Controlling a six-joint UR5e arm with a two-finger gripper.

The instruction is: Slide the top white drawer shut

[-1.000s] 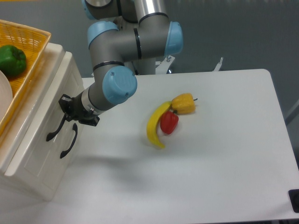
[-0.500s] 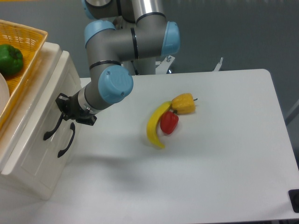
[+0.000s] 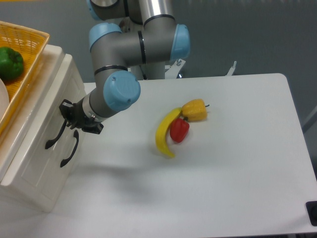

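1. The top white drawer [image 3: 42,126] sits at the far left of the table [image 3: 237,178], upper part of the cream cabinet. Its curved black handle [image 3: 55,136] is on the front panel, just above-left of the lower drawer's similar handle [image 3: 69,151].
2. The gripper [image 3: 69,115] is pressed vs. the drawer front, right at the top end of the upper handle. The UR5e arm [image 3: 116,89] reaches down-left from its base at the back.
3. Jaws: can't tell. The black fingers are bunched at the panel, seen end-on; no gap or pinch is readable. It looks like a push contact, not a grasp.
4. Change over the last sec: cabinet front, both handles and gripper all shifted left together, approx. in step. Most of that came in the first half sec; the last half shows only a slight creep.
5. Meaning: the whole cabinet has been shifting left under the push. That suggests the drawer is near or at its stop, prob. almost shut. The front panel now looks close to flush w/ the lower one, but the seam is hard to read from this angle.
6. The wicker basket [image 3: 29,44] w/ green pepper [image 3: 11,63] on top also moved left.
7. The banana [image 3: 166,134], red pepper [image 3: 179,130] and yellow pepper [image 3: 194,110] at mid-table are unmoved, well apart from the action.
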